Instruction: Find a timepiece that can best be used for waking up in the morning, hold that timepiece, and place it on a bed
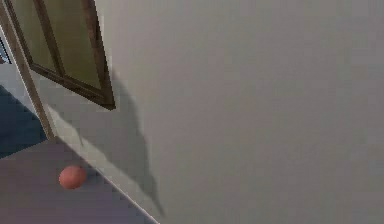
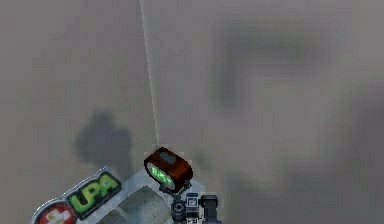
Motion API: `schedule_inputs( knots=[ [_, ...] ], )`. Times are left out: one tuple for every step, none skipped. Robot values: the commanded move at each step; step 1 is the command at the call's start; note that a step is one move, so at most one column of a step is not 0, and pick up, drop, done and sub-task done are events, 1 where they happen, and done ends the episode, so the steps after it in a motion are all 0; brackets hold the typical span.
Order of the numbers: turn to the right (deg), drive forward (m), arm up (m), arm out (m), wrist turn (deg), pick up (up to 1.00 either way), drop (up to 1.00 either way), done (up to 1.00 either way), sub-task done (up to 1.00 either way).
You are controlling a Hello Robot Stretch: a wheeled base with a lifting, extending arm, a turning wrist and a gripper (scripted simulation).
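– Clock (image 2: 167, 168) first, please: where do you see it?
– In the arm side view, low and just left of the middle. It is a reddish-brown clock with a green face. It is tilted, and the wall (image 2: 260, 90) is behind its upper part.
– And the gripper (image 2: 177, 197)?
– Just below the clock and a little right, at the bottom edge, beside two small white squares. I cannot tell the state of its fingers. A pale surface (image 2: 135, 203) shows under the clock, so I also cannot tell whether the gripper holds it.
– What lies around it?
– On that surface, to the left, lies a flat thing with green letters (image 2: 92, 193). Nearer and more to the left is a red and white item (image 2: 55, 213), perhaps a small package, but it is too blurred to say.
– And the forward view?
– There a brown-framed window (image 1: 65, 45) stands at the far left, and a reddish ball (image 1: 70, 177) lies on the floor (image 1: 40, 205) near the foot of the wall.
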Motion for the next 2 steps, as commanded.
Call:
schedule_inputs(
  knots=[
    [0.0,0.0,0.1,0.0,0.0,0.0,0.0,0.0,0.0],
    [0.0,0.0,0.26,0.0,0.0,0.0,0.0,0.0,0.0]
  ],
)
